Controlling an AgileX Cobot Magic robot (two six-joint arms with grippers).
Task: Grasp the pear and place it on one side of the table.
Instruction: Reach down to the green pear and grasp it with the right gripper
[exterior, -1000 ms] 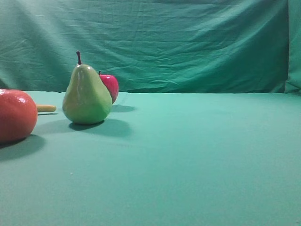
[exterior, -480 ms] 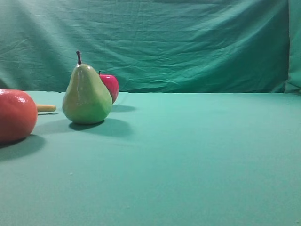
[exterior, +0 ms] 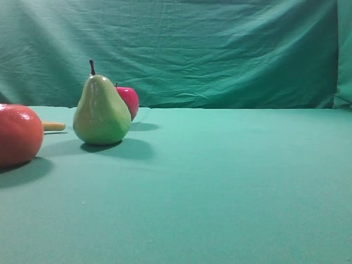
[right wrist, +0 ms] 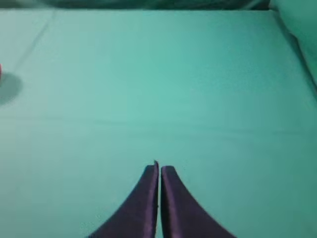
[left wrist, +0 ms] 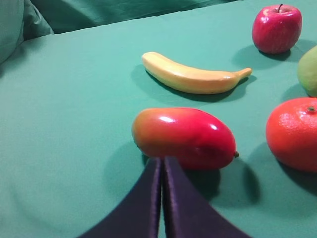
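The glossy yellow-green pear (exterior: 102,113) with a dark stem stands upright on the teal table (exterior: 220,181) at the left of the exterior high view. Only its edge shows at the right border of the left wrist view (left wrist: 309,69). My left gripper (left wrist: 162,161) is shut and empty, its tips just in front of a red-orange mango (left wrist: 184,138). My right gripper (right wrist: 159,168) is shut and empty over bare cloth. Neither gripper shows in the exterior high view.
A red apple (exterior: 128,100) stands just behind the pear. A big orange-red round fruit (exterior: 18,135) sits at the left edge, a yellow banana (left wrist: 190,77) behind it. A wrinkled green backdrop (exterior: 192,49) closes the far side.
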